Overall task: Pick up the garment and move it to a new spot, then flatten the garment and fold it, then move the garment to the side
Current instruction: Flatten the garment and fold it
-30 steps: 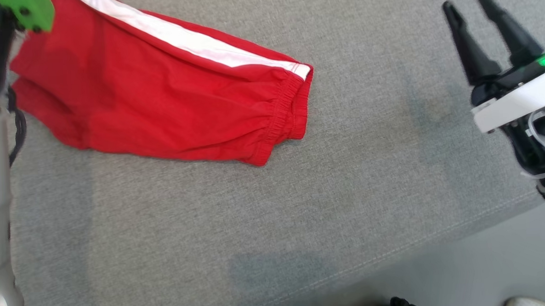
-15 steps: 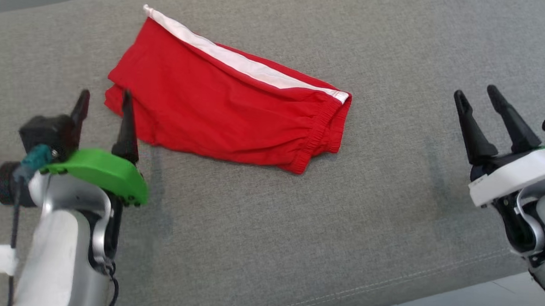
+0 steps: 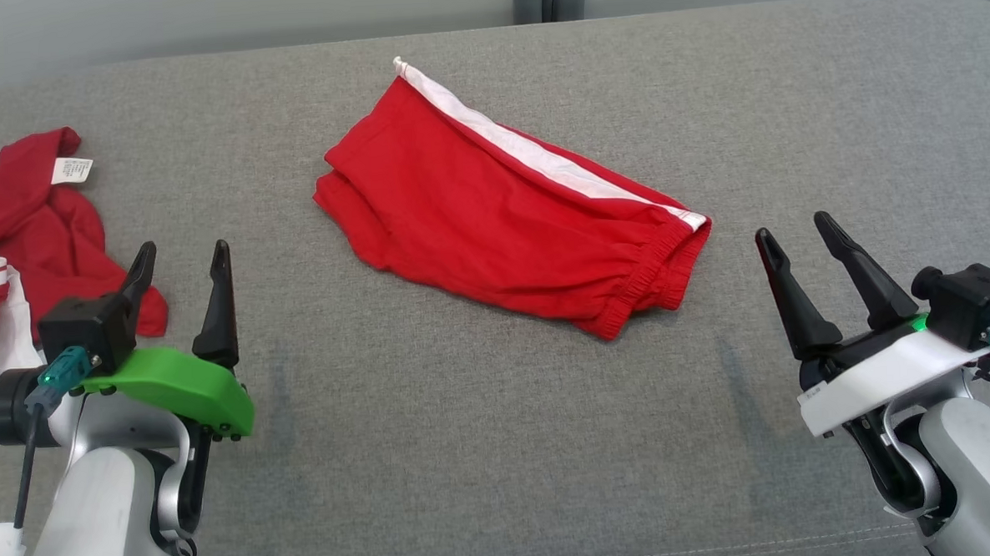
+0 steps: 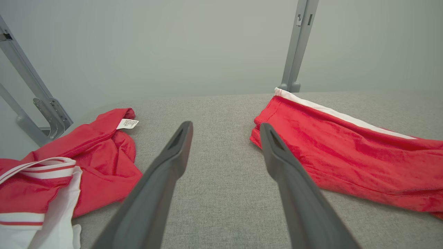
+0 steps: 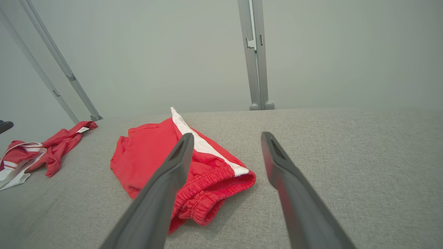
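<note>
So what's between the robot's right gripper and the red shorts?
Just bare grey cushion lies between the right gripper and the red shorts; the head view shows it.

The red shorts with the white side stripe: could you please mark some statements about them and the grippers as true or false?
1. The left gripper and right gripper are both open. True.
2. The red shorts with a white side stripe are held by the left gripper. False: they lie free on the grey fabric surface.
3. Their gathered elastic edge faces the right gripper's side. True.
4. The crumpled red and white garment lies on top of the shorts. False: it lies apart, at the robot's left.
</note>
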You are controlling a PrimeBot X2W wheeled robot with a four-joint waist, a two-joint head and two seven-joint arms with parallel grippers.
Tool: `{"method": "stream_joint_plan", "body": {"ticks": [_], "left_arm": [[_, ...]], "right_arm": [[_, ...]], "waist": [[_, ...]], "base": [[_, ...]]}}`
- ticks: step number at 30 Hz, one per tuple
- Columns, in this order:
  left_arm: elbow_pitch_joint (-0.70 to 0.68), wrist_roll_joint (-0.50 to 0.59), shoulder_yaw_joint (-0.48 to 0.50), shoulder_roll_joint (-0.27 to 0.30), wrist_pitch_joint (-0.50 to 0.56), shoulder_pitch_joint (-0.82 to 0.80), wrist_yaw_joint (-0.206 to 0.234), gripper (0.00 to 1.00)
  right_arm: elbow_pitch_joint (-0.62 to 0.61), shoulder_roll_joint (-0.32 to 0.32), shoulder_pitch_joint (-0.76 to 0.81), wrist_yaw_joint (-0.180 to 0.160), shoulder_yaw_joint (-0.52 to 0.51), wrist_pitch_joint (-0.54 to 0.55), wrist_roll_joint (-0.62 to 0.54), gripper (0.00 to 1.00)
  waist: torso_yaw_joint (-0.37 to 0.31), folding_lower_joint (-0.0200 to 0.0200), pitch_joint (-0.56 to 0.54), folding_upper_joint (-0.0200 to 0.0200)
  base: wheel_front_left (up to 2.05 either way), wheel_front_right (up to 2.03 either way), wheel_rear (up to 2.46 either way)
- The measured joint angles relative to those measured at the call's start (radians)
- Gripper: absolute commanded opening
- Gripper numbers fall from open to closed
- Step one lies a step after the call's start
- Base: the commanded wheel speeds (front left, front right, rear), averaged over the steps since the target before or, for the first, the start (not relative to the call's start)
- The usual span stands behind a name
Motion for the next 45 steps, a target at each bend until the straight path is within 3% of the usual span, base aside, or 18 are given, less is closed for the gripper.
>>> {"method": "stream_joint_plan", "body": {"ticks": [6,10,16,26,33,45], "left_arm": [[-0.013,-0.011,0.001,-0.005,-0.007,0.003,-0.001,1.00],[0.018,-0.067,0.003,-0.037,0.046,-0.008,-0.008,1.00],[0.103,-0.315,0.050,-0.191,0.183,-0.071,-0.015,1.00],[0.220,-0.435,0.157,-0.158,0.311,-0.192,0.028,1.00],[0.290,-0.449,0.163,-0.158,0.341,-0.232,0.032,1.00],[0.330,-0.475,0.164,-0.159,0.359,-0.296,0.033,1.00]], "right_arm": [[-0.013,0.011,0.002,0.010,0.001,0.000,-0.029,1.00],[-0.027,0.027,0.002,0.021,-0.002,0.000,-0.051,1.00],[-0.037,0.045,-0.013,0.049,0.004,0.000,-0.077,1.00],[-0.010,0.088,-0.049,0.083,0.001,0.000,-0.101,1.00],[0.010,0.102,-0.048,0.095,-0.027,0.000,-0.124,1.00],[0.036,0.112,-0.048,0.123,-0.025,0.000,-0.144,1.00]], "waist": [[-0.009,0.0000,0.004,0.0000],[-0.024,0.0000,0.036,0.0000],[-0.045,0.0000,0.088,0.0000],[-0.116,0.0000,0.154,0.0000],[-0.154,0.0000,0.174,0.0000],[-0.153,0.0000,0.181,0.0000]], "base": [[0.00,0.00,0.00],[0.00,0.00,0.00],[0.00,0.00,0.00],[0.00,0.00,0.00],[0.00,0.00,0.00],[0.00,0.00,0.00]]}}
